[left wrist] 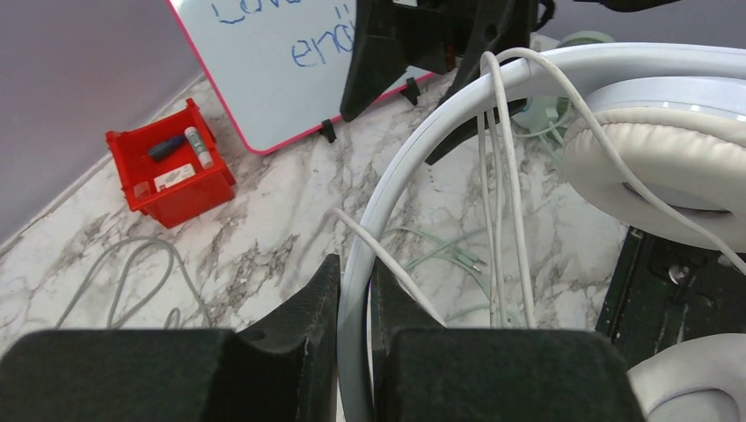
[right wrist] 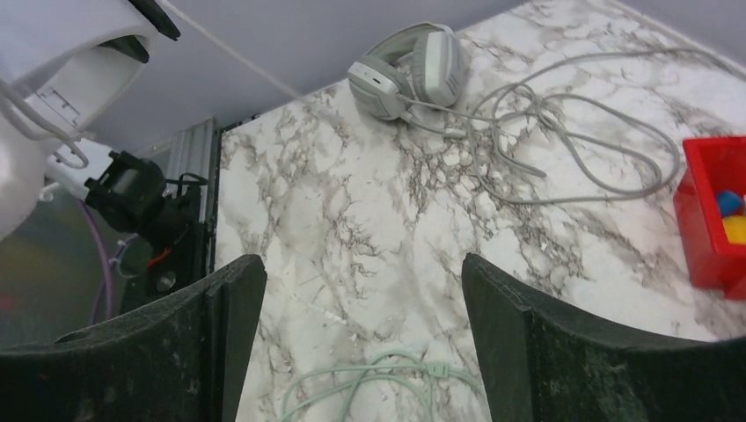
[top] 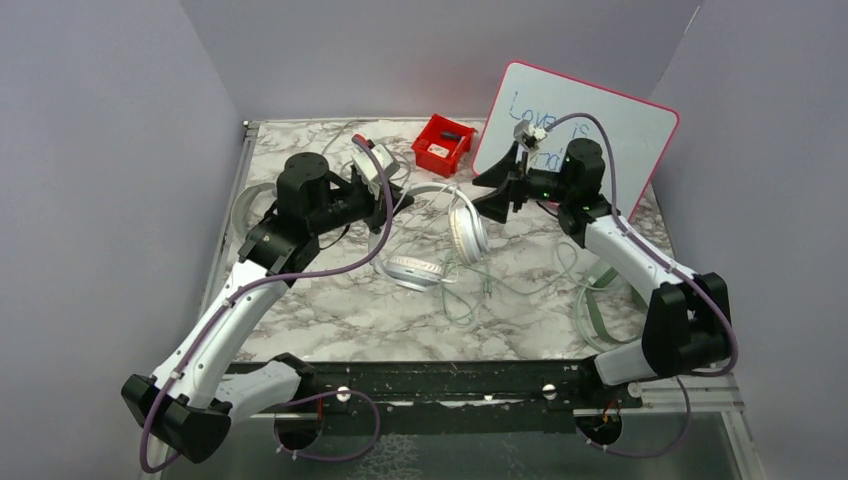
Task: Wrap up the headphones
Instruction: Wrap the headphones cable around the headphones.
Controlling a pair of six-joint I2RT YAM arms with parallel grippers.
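The white headphones [top: 440, 235] are held up above mid-table, with their thin white cable [left wrist: 497, 141] looped a few times over the headband [left wrist: 413, 167]. My left gripper [top: 400, 198] is shut on that headband [left wrist: 355, 303], which runs up between the two black fingers [left wrist: 312, 308]. One padded cup [left wrist: 669, 167] hangs at the right of the left wrist view. My right gripper [top: 497, 193] hovers just right of the headband, open, with nothing between its jaws [right wrist: 362, 268]; only marble and a mint cable [right wrist: 396, 374] lie beneath.
A red bin [top: 443, 143] with small items stands at the back, beside a leaning whiteboard [top: 590, 120]. A pale grey pair of headphones [right wrist: 409, 70] with loose cable lies at the far left [top: 248, 205]. A mint pair [top: 600, 300] lies near the right arm.
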